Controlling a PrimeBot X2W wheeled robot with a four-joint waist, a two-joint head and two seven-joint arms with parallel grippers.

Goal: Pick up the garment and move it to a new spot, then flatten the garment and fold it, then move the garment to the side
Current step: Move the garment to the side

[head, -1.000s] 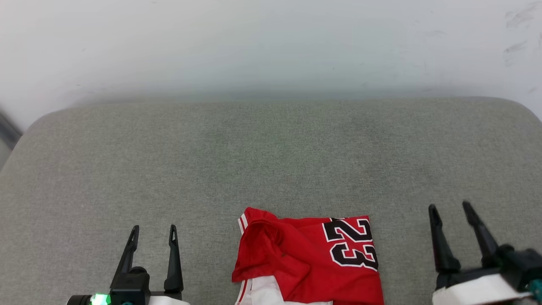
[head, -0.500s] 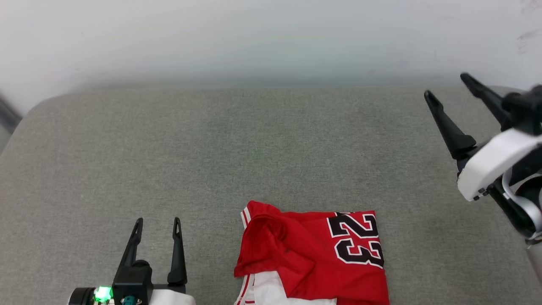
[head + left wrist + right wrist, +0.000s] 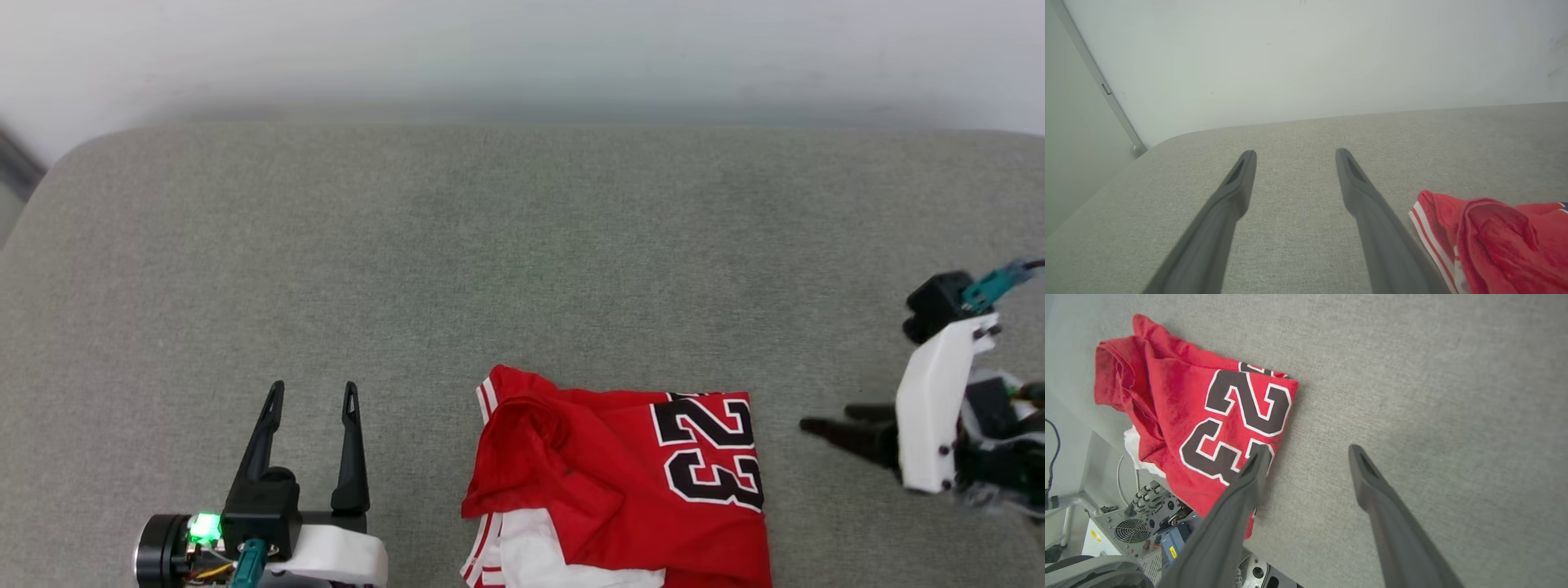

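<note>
The garment (image 3: pixel 604 490) is a folded red jersey with black, white-outlined "23" lettering and a white sleeve showing underneath. It lies at the near edge of the grey cushion (image 3: pixel 522 245). My left gripper (image 3: pixel 313 390) stands open to the garment's left with nothing between its fingers, and in the left wrist view (image 3: pixel 1295 153) the garment (image 3: pixel 1494 232) sits off to the right. My right gripper (image 3: pixel 829 418) is open to the right of the garment, fingers pointing left at its right edge. In the right wrist view (image 3: pixel 1309 450), one finger overlaps the edge of the garment (image 3: pixel 1208 416).
A pale wall (image 3: pixel 522 49) rises behind the cushion. The cushion's rounded left corner (image 3: pixel 73 155) drops off beside a wall trim. The right wrist view shows my base with a fan and cables (image 3: pixel 1131 531) below the cushion's near edge.
My right gripper swung up to the far right, then came down and turned to point left at the garment's right edge. The camera tilted slightly. The left gripper and the garment stayed put.
</note>
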